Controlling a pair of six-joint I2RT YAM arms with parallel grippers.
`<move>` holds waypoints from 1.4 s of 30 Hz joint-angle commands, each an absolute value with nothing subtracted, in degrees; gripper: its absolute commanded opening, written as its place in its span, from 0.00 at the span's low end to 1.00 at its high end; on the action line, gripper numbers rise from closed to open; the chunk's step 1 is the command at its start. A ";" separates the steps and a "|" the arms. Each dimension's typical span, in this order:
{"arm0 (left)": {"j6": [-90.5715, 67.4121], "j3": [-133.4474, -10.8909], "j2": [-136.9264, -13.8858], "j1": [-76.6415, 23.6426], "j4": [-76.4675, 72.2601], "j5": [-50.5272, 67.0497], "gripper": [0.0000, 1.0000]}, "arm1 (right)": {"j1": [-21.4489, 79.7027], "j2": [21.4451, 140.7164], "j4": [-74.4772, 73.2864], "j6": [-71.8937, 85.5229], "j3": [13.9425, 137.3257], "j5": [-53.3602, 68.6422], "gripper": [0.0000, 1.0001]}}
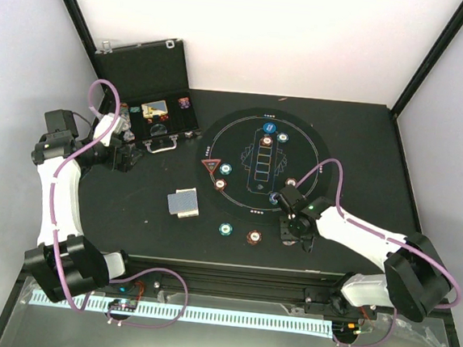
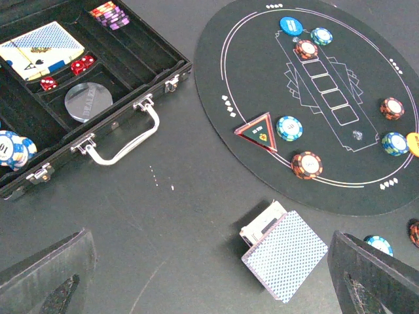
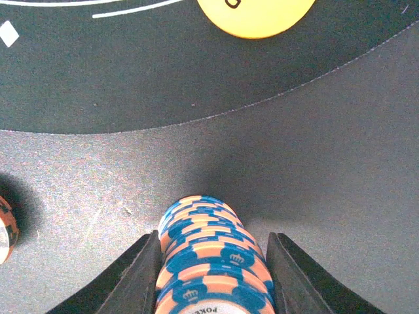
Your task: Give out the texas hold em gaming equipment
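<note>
Right wrist view: I am watching a stack of round blue-and-orange striped chips (image 3: 209, 268) standing upright on the dark worktop (image 3: 340, 170), just outside the large round black mat (image 3: 131, 72). The right end effector (image 3: 215, 237) is flanking it closely. It is gripping, and the stack's near end is cut off. The left end effector (image 2: 209, 234) is standing wide. On the mat I am counting three teal chips (image 2: 289, 128), three brown chips (image 2: 306, 165) and one red triangle marker (image 2: 256, 131).
</note>
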State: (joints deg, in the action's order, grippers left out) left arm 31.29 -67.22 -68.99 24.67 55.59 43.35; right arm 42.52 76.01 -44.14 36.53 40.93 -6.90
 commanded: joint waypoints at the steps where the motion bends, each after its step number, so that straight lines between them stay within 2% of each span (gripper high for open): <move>1: 31.64 -68.03 -68.52 24.86 54.91 45.10 0.99 | 42.88 74.84 -45.51 37.10 42.27 -7.36 0.38; 10: 31.81 -67.85 -68.47 24.87 55.02 45.16 0.99 | 43.13 73.95 -48.69 36.18 46.04 -7.17 0.34; 20: 31.73 -67.50 -68.40 24.92 54.93 45.35 0.99 | 43.48 79.02 -51.40 32.82 58.02 -6.43 0.33; 30: 31.38 -66.84 -68.53 24.83 54.47 45.44 0.99 | 44.31 101.51 -48.27 28.01 79.30 -4.42 0.33; 37: 31.65 -66.78 -68.49 24.90 54.72 44.72 0.99 | 44.34 123.30 -54.92 23.61 103.93 -5.65 0.32; 42: 31.96 -67.10 -68.47 24.88 55.27 44.47 0.99 | 44.16 132.06 -58.69 22.76 114.25 -5.78 0.31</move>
State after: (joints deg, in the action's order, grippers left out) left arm 31.29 -66.89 -68.99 24.67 55.44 43.72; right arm 44.05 128.88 -53.67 24.67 108.66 -5.06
